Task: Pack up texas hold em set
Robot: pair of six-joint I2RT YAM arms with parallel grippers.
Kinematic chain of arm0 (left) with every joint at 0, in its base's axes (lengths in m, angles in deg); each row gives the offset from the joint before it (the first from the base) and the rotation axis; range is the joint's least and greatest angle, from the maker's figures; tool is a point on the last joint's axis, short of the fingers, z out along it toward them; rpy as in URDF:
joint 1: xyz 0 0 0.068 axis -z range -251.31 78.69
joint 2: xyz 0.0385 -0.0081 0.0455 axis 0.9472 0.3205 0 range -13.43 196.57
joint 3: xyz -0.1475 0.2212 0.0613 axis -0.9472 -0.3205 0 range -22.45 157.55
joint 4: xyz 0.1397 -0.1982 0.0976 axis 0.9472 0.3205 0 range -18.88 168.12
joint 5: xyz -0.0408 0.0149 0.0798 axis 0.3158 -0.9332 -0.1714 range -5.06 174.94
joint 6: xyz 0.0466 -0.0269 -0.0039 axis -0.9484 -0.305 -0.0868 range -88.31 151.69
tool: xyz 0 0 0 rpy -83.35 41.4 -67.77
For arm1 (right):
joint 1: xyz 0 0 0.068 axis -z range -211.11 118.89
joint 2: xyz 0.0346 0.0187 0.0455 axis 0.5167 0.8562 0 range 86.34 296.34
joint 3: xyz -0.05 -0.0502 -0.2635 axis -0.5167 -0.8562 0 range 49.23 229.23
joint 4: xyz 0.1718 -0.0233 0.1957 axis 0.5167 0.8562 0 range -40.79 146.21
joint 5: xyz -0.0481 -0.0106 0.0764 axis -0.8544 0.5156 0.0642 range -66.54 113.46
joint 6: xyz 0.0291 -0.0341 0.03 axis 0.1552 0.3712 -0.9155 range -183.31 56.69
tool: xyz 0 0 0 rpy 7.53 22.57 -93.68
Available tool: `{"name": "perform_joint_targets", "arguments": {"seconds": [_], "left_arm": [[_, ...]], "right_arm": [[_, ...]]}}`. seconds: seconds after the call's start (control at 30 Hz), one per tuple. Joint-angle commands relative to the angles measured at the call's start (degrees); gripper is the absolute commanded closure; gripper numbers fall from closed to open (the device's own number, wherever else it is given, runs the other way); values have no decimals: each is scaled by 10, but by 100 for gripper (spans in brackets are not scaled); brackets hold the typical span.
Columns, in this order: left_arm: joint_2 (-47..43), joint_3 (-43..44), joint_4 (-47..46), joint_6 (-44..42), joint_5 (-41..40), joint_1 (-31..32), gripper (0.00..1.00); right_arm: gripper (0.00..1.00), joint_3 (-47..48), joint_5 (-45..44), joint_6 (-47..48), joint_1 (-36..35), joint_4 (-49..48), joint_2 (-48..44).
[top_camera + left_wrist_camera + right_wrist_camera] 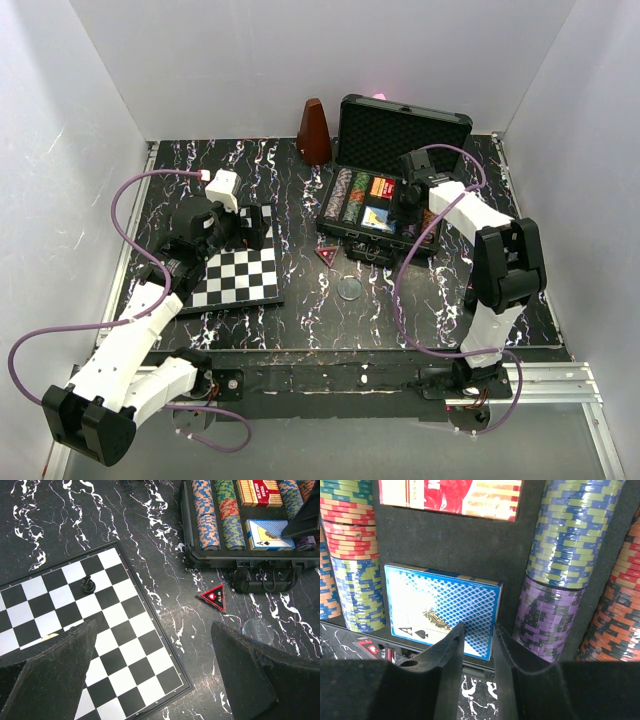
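Note:
The texas hold em set's black case lies open at the back right, its foam-lined lid upright. Inside are rows of striped chips, a red card box and a blue card box. My right gripper hovers over the case's right half. In the right wrist view its jaws stand a narrow gap apart, empty, by the blue card box and purple chips. A red-and-black triangular button and a clear round disc lie on the table before the case. My left gripper is wide open above the chessboard's corner.
A black-and-white chessboard lies at the left, with a dark chess piece on it. A brown pyramid metronome stands left of the case lid. White walls close in the table on three sides.

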Motion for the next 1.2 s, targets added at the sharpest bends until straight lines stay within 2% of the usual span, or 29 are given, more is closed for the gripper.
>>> {"name": "perform_joint_targets", "arguments": {"seconds": [0.0,0.17,0.27,0.33,0.47,0.6,0.83,0.93,1.0,1.17], "left_arm": [[-1,18,3,-7,-1,0,2],[-2,16,2,-14,11,0,2],[-4,14,1,-17,12,0,2],[-5,13,-3,-19,12,0,2],[-2,10,-6,-18,12,0,2],[2,9,-8,-15,12,0,2],[2,-1,-15,-9,21,0,2],[7,0,-15,-8,22,0,2],[10,0,-15,-8,24,0,2],[10,-3,-15,-8,21,0,2]], "right_arm": [[62,-20,-42,10,-13,-53,-48],[52,-38,-33,17,-14,-65,-78],[37,-49,-10,27,-13,-71,-96],[32,-58,2,33,-13,-75,-111],[29,-86,11,51,-13,-84,-149],[29,-127,-22,73,-24,-88,-204],[29,-233,-56,72,-87,-125,-310],[29,-252,-85,52,-139,-113,-314],[29,-267,-75,24,-158,-119,-307],[29,-277,-87,-42,-222,-116,-254]]}}
